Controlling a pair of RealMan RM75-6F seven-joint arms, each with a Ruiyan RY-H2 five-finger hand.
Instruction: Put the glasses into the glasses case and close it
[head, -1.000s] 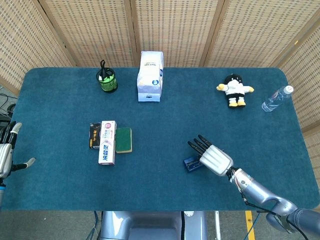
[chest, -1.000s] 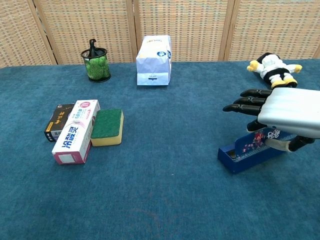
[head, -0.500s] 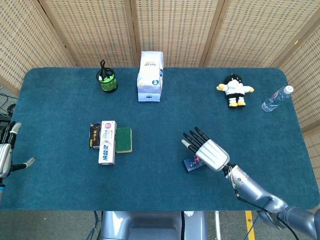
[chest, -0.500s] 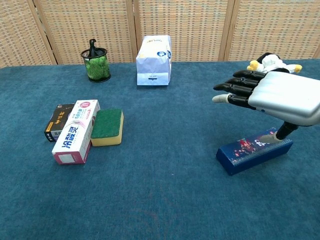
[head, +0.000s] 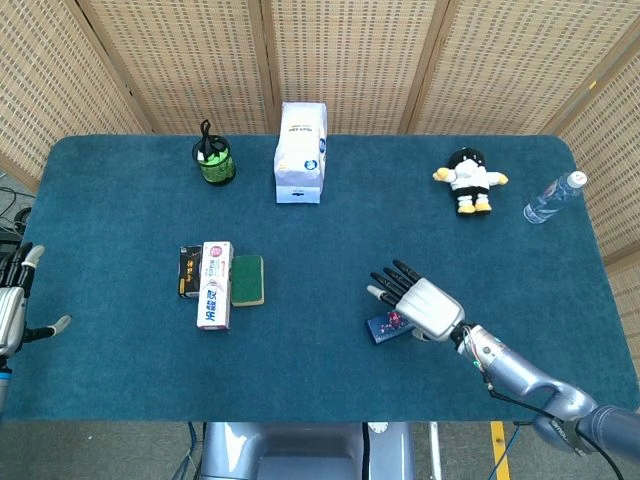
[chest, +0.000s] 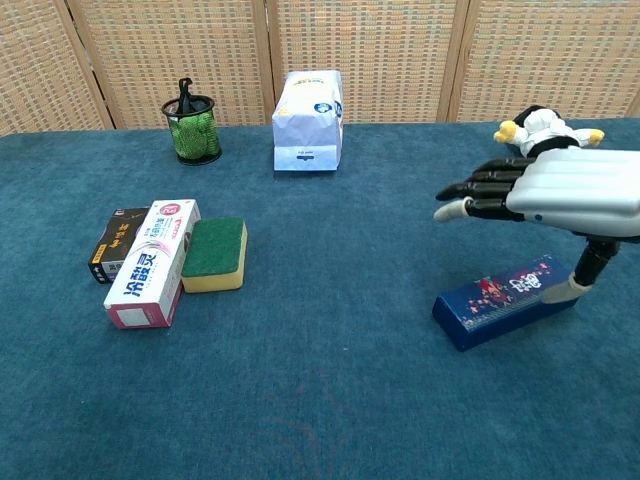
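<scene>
The dark blue glasses case (chest: 503, 302) lies closed on the blue cloth, right of centre and near the front edge; in the head view the case (head: 382, 327) peeks out from under my right hand (head: 421, 304). No glasses are visible. My right hand (chest: 561, 194) hovers flat above the case with fingers stretched out and apart, and its thumb reaches down to touch the case's right end. It holds nothing. My left hand (head: 12, 306) hangs at the table's far left edge, fingers spread and empty.
A toothpaste box (head: 214, 284), a dark small box (head: 188, 272) and a green sponge (head: 248, 280) lie left of centre. A green mesh holder (head: 213, 160) and a white bag (head: 301, 152) stand at the back. A plush toy (head: 468, 180) and a water bottle (head: 553, 197) lie at the back right.
The case stood open under my right hand a second ago; its lid is now down. My right hand has lifted off it and levelled out. The left hand has not moved.
</scene>
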